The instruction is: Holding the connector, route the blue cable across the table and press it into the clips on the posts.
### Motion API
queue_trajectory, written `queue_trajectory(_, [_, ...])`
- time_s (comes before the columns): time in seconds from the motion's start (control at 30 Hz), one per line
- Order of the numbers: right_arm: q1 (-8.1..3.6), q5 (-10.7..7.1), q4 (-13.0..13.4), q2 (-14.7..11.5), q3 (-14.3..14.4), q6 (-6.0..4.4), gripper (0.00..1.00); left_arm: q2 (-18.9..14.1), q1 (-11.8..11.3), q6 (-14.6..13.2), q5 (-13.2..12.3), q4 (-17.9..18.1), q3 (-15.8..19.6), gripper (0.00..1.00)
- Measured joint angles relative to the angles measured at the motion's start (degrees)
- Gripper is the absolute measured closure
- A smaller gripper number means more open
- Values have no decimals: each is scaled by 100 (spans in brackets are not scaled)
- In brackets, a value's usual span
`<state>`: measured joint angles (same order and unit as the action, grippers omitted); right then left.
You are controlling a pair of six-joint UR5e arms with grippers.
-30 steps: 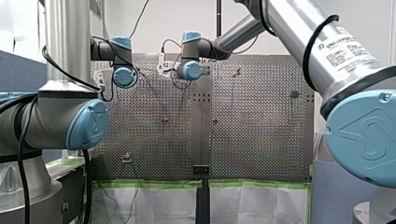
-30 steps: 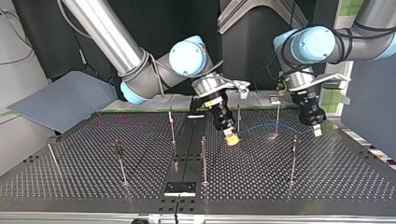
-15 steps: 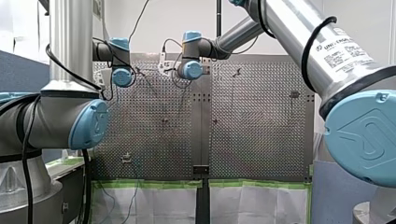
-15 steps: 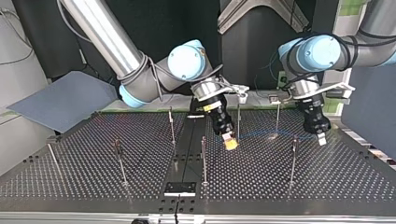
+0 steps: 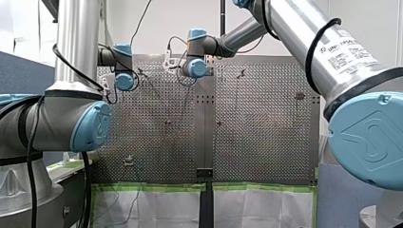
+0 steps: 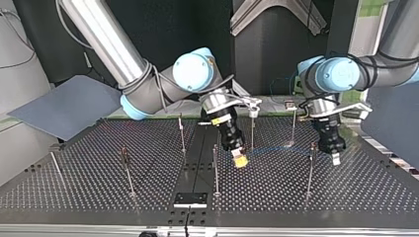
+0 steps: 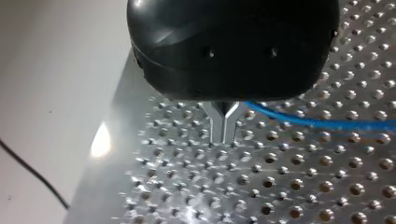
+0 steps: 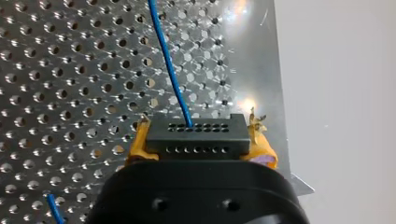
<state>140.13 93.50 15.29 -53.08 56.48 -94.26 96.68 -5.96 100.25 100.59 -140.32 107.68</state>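
Observation:
In the right wrist view my right gripper [image 8: 196, 140], with yellow pads, is shut on a black connector [image 8: 195, 136]; the blue cable [image 8: 168, 65] leaves its face over the perforated table. The top view has that gripper [image 6: 240, 160] tilted low over the table's middle, beside a thin post [image 6: 252, 129]. From there the blue cable [image 6: 276, 148] runs towards my left gripper [image 6: 336, 159] at that view's right, close to another post [image 6: 311, 168]. In the left wrist view the metal fingers [image 7: 217, 126] are pressed together, and the cable [image 7: 317, 123] runs in at their root.
Several thin posts stand on the perforated table [image 6: 99, 197], among them ones at the top view's left [image 6: 127, 170] and middle [image 6: 215, 168]. A dark strip with a small black plate [image 6: 190, 199] runs down the middle. A grey sheet [image 6: 69, 106] lies beyond the table's left corner.
In the top view both grippers have come lower and nearer the camera. The right one has also shifted slightly left, and the cable between them has followed.

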Motion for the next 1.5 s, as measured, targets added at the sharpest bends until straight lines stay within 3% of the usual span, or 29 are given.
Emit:
queue_trajectory(0.2, [-28,2,-31,10,-83,10,100,248,-31,41,-61,18,-151,100])
queue_trajectory(0.53, [-30,8,-83,31,-96,27,100,294,-95,319,-52,-64,-177,100])
queue_trajectory(0.57, [-28,9,-92,34,-96,27,100,294,-97,364,-49,-83,-177,91])
queue_trajectory(0.6, [-27,10,-101,35,-96,28,100,294,-97,424,-45,-116,-178,91])
queue_trajectory(0.63, [-23,10,-113,37,-96,28,100,294,-97,471,-43,-152,-177,70])
queue_trajectory(0.67, [-19,11,-121,38,-96,28,100,294,-97,522,-42,-195,-175,56])
queue_trajectory(0.7, [-14,11,-129,40,-96,28,100,293,-97,586,-40,-253,-173,56])
queue_trajectory(0.73, [-7,11,-140,43,-96,28,100,290,-99,623,-34,-300,-173,36])
queue_trajectory(0.77, [-3,11,-150,44,-96,29,100,286,-101,652,-18,-354,-171,27])
queue_trajectory(0.8, [2,11,-159,45,-97,28,100,277,-102,683,16,-420,-171,27])
queue_trajectory(0.87, [12,13,-183,54,-96,29,100,254,-103,723,94,-528,-167,13])
queue_trajectory(1.03, [16,68,-257,126,-96,35,100,106,-103,836,265,-853,-150,0])
queue_trajectory(1.17, [16,88,-288,202,-98,37,100,-85,-95,996,247,-1104,-70,0])
queue_trajectory(1.5, [2,91,-297,324,-96,37,100,-594,-49,1572,-294,-1733,344,0])
